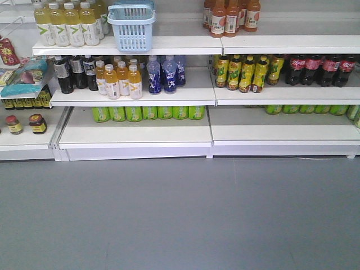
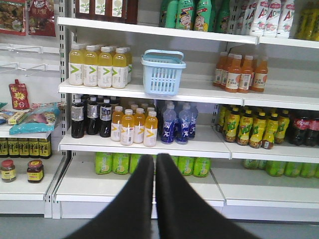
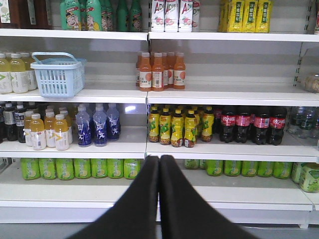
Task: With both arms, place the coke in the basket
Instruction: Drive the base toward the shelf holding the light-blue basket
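Coke can showed in no view; basket sat at 11 o'clock on the upper shelf, and left gripper and right gripper were pinched closed, empty, probably parked ahead of any reach.

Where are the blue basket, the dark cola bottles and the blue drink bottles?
blue basket (image 2: 162,82): left wrist view, front wall.
dark cola bottles (image 3: 243,121): right wrist view, red label.
blue drink bottles (image 1: 170,79): front view, bottle body.

Bright, even light falls from above; soft shadows sit under each shelf. The front view washes out toward 12 o'clock, and the grey floor looks grainy, labels slightly soft.
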{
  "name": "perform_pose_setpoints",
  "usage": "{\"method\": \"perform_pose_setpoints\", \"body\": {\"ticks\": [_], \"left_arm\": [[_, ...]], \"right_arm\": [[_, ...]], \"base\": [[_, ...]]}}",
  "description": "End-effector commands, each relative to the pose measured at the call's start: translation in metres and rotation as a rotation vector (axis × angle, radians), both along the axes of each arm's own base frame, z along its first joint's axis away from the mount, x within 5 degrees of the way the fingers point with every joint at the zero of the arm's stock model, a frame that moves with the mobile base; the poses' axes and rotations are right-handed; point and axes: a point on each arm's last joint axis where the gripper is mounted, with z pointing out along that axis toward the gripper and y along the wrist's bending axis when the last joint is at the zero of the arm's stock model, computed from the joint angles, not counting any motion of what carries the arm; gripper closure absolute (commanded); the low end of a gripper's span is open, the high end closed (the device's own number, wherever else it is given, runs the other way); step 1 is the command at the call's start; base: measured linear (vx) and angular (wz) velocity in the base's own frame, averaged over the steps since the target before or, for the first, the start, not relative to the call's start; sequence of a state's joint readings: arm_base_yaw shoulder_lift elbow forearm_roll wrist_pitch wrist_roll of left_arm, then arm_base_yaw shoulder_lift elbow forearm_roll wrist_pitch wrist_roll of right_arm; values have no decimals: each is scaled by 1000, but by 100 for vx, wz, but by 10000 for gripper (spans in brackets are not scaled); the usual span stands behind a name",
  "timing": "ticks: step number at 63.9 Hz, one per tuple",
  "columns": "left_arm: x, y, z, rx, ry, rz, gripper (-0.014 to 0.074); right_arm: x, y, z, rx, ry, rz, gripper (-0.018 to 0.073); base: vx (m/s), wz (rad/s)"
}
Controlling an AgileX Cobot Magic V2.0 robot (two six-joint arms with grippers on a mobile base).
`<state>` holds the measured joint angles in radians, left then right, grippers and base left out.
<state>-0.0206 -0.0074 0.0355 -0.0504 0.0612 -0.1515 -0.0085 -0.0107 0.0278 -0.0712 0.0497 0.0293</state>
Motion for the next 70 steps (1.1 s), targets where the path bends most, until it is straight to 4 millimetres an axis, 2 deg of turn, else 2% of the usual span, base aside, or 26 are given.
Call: {"method": "perform_pose_setpoints", "body": {"ticks": [1,70], "left_arm": [[-3,0,17,-17,-114,4,603],[-3,0,17,-17,-114,4,603]], "right_arm": [[0,1,4,-10,-63,6,569],[0,1,4,-10,-63,6,569]], "base": [[0,0],[0,0]]}}
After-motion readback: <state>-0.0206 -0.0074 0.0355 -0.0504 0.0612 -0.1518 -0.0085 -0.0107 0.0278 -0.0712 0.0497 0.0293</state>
